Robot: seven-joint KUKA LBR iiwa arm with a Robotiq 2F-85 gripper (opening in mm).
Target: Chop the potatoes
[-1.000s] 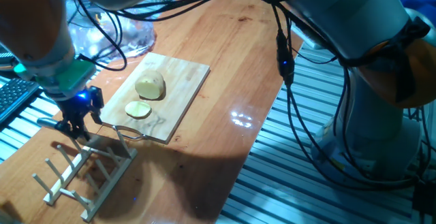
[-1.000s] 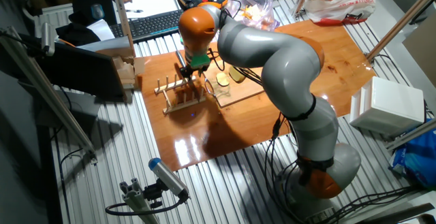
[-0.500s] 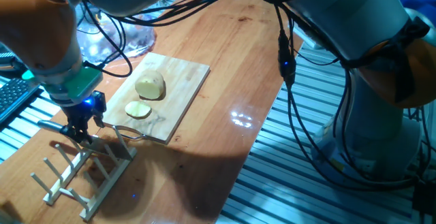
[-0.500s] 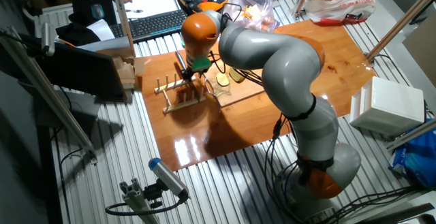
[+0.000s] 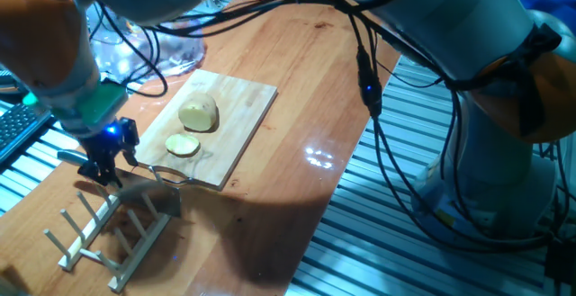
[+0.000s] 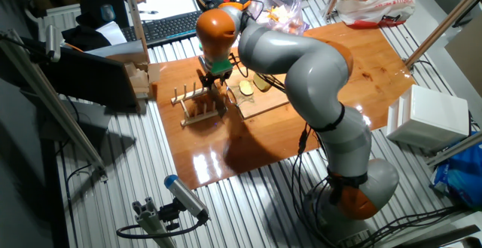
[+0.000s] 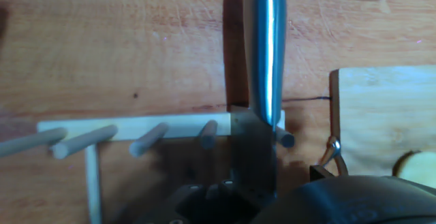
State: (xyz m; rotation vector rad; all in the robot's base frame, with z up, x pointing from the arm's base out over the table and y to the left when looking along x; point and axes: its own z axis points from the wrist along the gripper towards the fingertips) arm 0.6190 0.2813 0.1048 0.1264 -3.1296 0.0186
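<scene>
Fingers (image 5: 101, 163) clamp a knife (image 7: 264, 67) over the wooden rack (image 5: 108, 228), potatoes (image 5: 198, 114) on cutting board (image 5: 243, 107)

The arm (image 6: 301, 67) is built of fat, smooth, light-grey links with glossy orange joint bands, and black cables (image 5: 369, 80) run loose along its outside. Just above the dark, 2-finger gripper (image 5: 102, 156) sits a green collar (image 5: 94, 107), with a small blue light (image 5: 112, 131) glowing at the fingers' base.

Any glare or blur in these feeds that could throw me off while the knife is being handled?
One fixed view: white glare patch on the table; the arm casts heavy shadow over the rack. Hand view: a bright streak runs down the knife, and the pincer is dark and soft. Other fixed view: sharp, everything small.
</scene>
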